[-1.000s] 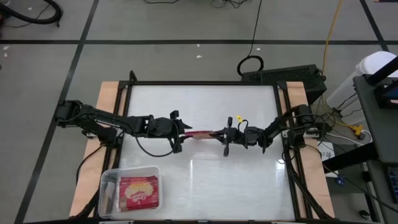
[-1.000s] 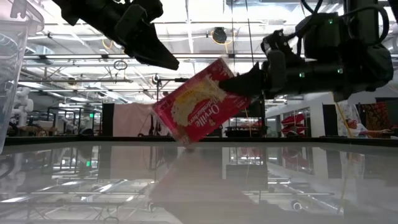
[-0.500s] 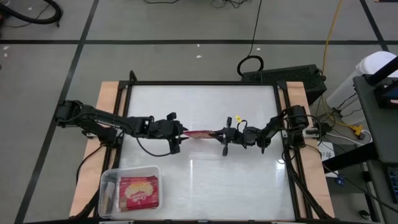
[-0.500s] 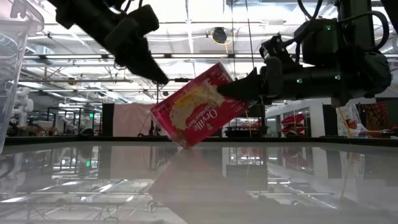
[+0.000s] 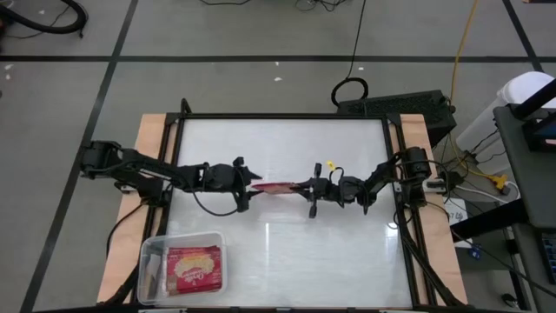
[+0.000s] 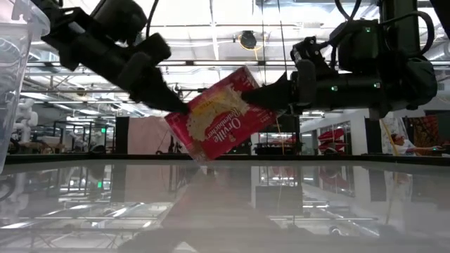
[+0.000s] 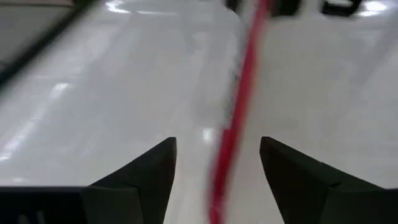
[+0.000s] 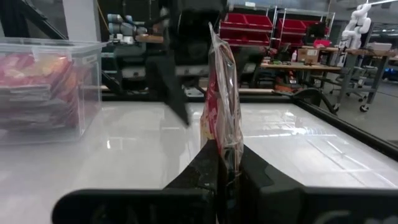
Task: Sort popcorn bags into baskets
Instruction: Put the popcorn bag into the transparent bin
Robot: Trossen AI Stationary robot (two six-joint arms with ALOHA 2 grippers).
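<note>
One red popcorn bag [image 5: 276, 186] with a yellow-cream picture is held up on edge over the middle of the table, tilted in the low view [image 6: 221, 119]. My right gripper [image 5: 302, 186] is shut on its right end. My left gripper [image 5: 252, 183] is open at the bag's left end. In the left wrist view its two fingers stand either side of the bag's thin red edge [image 7: 233, 124]. The clear tub basket [image 5: 143, 252] sits at the near left corner with another red packet [image 5: 193, 267] lying flat in it. My right gripper pinches the bag's upper right corner [image 6: 261, 93] between its two fingers, coming level from the table's right. In its wrist view the fingers [image 8: 208, 163] close on the bag's near edge [image 8: 225, 146]. The bag stands on edge and slants down toward the left gripper.
The basket also shows at the low view's left edge [image 6: 14, 70] and in the right wrist view [image 8: 50, 87], with packets stacked inside. Wooden rails [image 5: 152, 148] and a black frame border the white table. Cables and equipment lie beyond the right side.
My left gripper has come down from above the bag and toward its left end, so that its open fingers now straddle the bag's edge. My right gripper has kept the bag in about the same place, still tilted.
</note>
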